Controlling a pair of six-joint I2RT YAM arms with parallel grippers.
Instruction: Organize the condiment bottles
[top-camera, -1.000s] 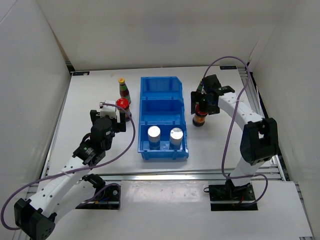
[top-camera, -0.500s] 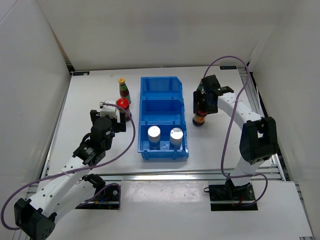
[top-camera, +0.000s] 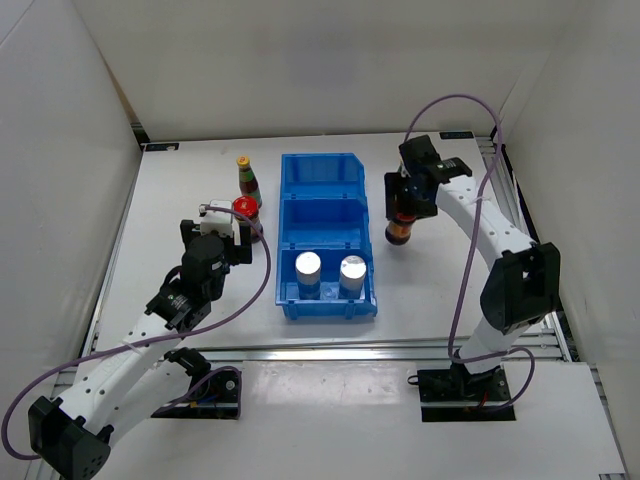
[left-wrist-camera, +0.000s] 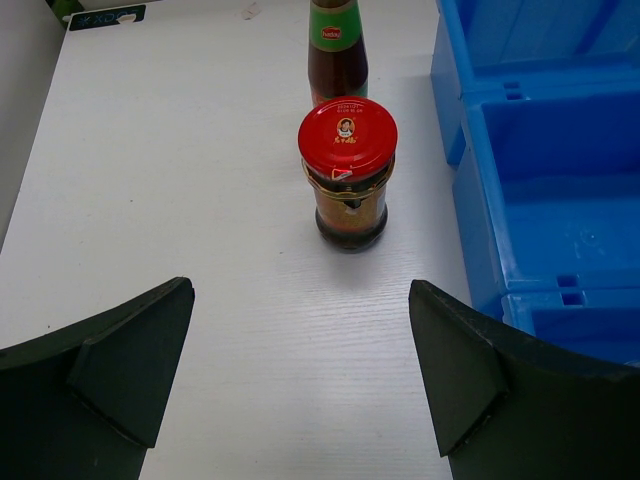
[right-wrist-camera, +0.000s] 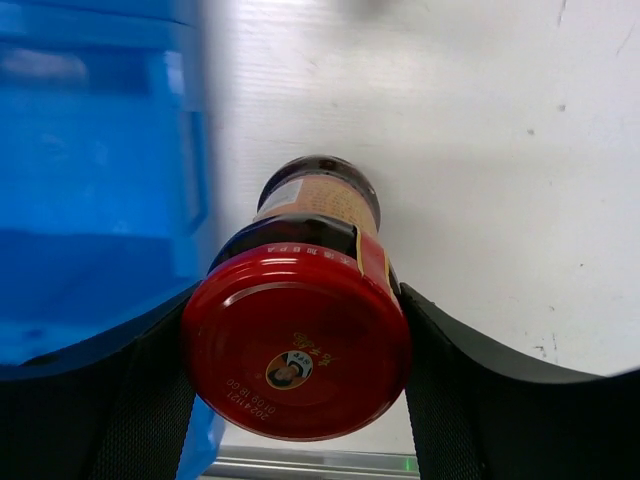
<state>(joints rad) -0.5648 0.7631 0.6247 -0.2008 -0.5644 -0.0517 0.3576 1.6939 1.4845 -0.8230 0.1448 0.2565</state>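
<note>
Feed's bright and even for me, soft light from overhead. The white tabletop (top-camera: 190, 190) left of the blue three-compartment plastic bin (top-camera: 322, 197) is almost washed out. Shadows are faint, just a soft smudge under the squat red-lidded glass jar (left-wrist-camera: 347, 170) left of the bin. Left wrist view is crisp. Right wrist view smears the bin into blur, but the second red-lidded jar (right-wrist-camera: 297, 350) right of it is sharp, lid faintly glossy.
</note>
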